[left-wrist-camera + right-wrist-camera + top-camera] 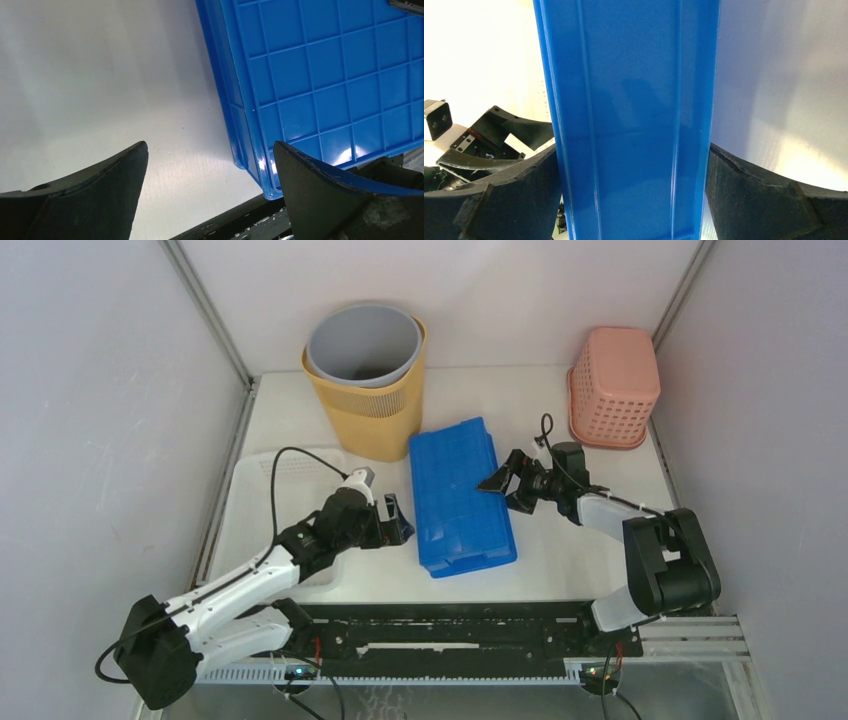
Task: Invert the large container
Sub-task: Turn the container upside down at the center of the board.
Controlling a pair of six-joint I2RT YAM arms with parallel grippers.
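Our left gripper [400, 520] and right gripper [506, 483] both gape wide, flanking the blue container [460, 495] (ribbed base up, apparently) midway across the tabletop [590, 540], one corner by its near edge — nudge carelessly and we shove it off.

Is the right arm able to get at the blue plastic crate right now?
Probably yes: the right gripper sits right at the blue plastic crate, whose side wall appears between the open jaws, with nothing blocking.
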